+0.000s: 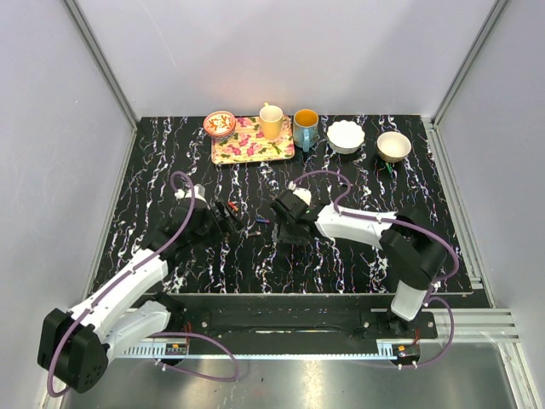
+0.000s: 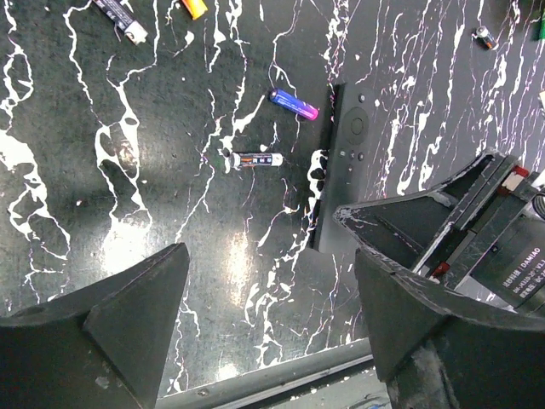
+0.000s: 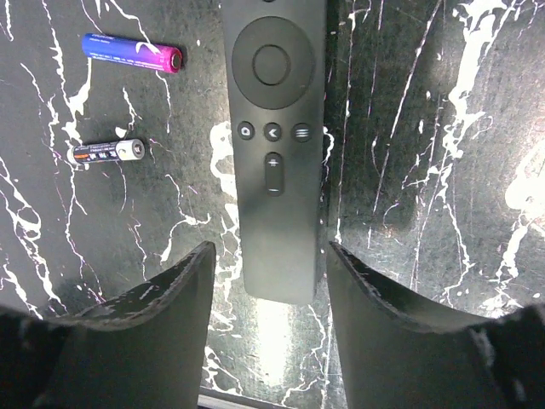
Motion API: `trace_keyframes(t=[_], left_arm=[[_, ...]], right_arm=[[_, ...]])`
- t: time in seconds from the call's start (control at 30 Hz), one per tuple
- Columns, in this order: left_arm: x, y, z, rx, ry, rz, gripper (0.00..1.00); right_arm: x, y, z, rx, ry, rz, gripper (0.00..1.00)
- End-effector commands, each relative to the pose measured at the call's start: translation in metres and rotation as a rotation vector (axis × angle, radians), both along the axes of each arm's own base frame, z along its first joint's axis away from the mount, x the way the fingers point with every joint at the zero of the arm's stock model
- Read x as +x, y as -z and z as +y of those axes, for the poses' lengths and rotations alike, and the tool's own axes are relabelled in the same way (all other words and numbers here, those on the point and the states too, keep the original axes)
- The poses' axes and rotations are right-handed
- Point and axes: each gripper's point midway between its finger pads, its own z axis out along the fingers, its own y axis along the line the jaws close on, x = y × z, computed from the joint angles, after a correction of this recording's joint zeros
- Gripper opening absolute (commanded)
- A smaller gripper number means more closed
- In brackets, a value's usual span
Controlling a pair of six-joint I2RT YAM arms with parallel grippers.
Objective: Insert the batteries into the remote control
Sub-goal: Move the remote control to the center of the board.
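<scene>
Remote control [image 3: 272, 128] flat on the black marbled table [image 1: 162, 162]. Lay button-side up, straddled at its near end by the right gripper [image 3: 268, 256] — fingers spread wide, one to either side, clamped on nothing. Had a bluish-purple battery [image 3: 132, 53] with a pink-red tip just beside it on the left of the right wrist view, and a shorter dark battery [image 3: 109, 152] nearer the gripper, both flat, apart from each other and from the remote. Faced the left gripper [image 2: 268, 247] across the same patch, likewise agape and empty. Shared the table with small scatter beyond the batteries — too cropped to name — and, well apart along the far edge, a floral tray [image 1: 252, 141], a yellow mug [image 1: 271, 121], a teal mug [image 1: 306, 128] and three bowls [image 1: 346, 136].
</scene>
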Motion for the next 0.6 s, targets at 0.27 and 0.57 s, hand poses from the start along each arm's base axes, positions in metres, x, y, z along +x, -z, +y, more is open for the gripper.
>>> trace_keyframes(t=[0.27,0.57], left_arm=[[0.017,-0.036,-0.001,0.069,-0.001,-0.115,0.99],[0.037,-0.047,-0.062,0.153,0.165,-0.111,0.99]], right_arm=[[0.006,-0.060,-0.013,0.022,-0.040,-0.160,0.72],[0.014,-0.112,-0.111,-0.044,0.151,-0.509,1.00]])
